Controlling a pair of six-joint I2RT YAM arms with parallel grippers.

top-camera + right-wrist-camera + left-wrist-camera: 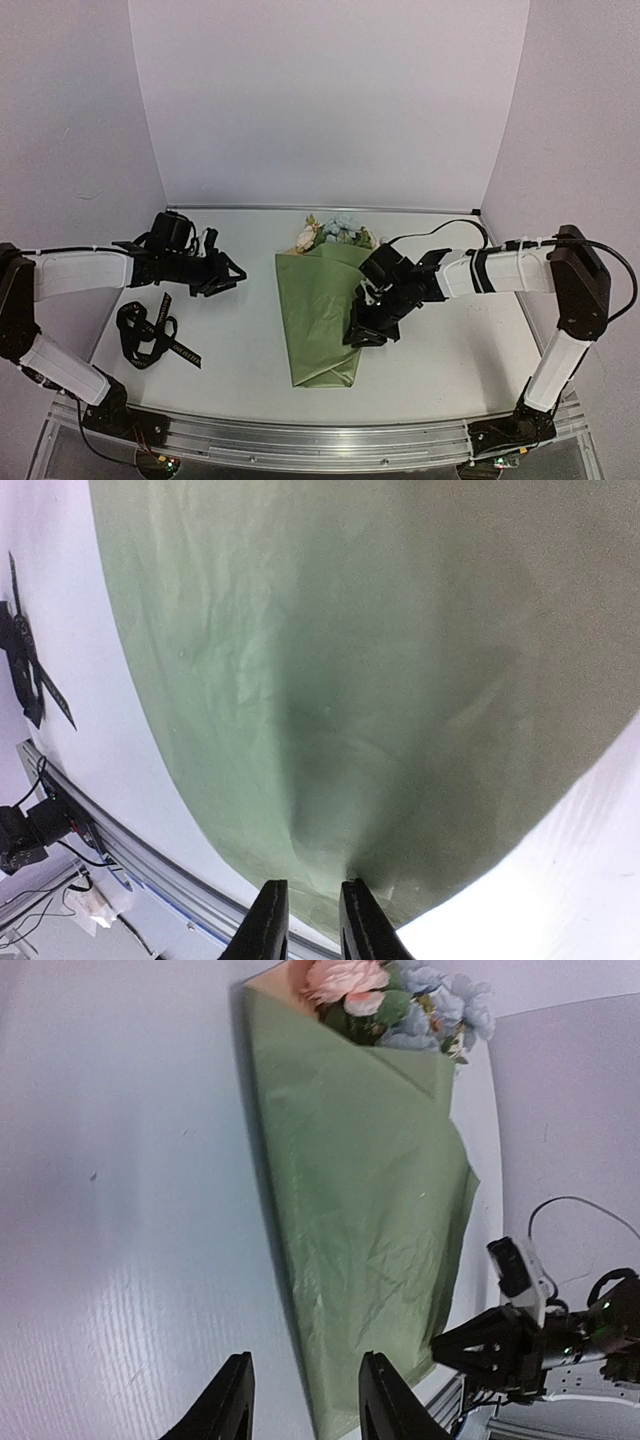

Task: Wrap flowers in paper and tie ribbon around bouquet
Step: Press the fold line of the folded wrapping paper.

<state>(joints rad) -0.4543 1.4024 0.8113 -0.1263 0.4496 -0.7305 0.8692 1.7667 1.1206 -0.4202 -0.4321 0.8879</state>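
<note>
The bouquet lies mid-table: a sage green paper (318,310) cone with cream and pale blue flowers (335,232) at its far, wide end. My right gripper (365,335) sits at the cone's right edge near the narrow end. In the right wrist view its jaws (312,920) stand narrowly apart, and a pucker of paper (330,680) runs to the gap. My left gripper (232,275) hovers left of the cone, open and empty. Its wrist view shows the fingers (385,1400) near the paper (360,1190), with the flowers (400,1000) well away at the top. The black ribbon (150,335) lies looped at the near left.
White walls close in the table at the back and both sides. A metal rail (300,440) runs along the near edge. The right arm's cable (440,232) arcs over the table to the right of the bouquet.
</note>
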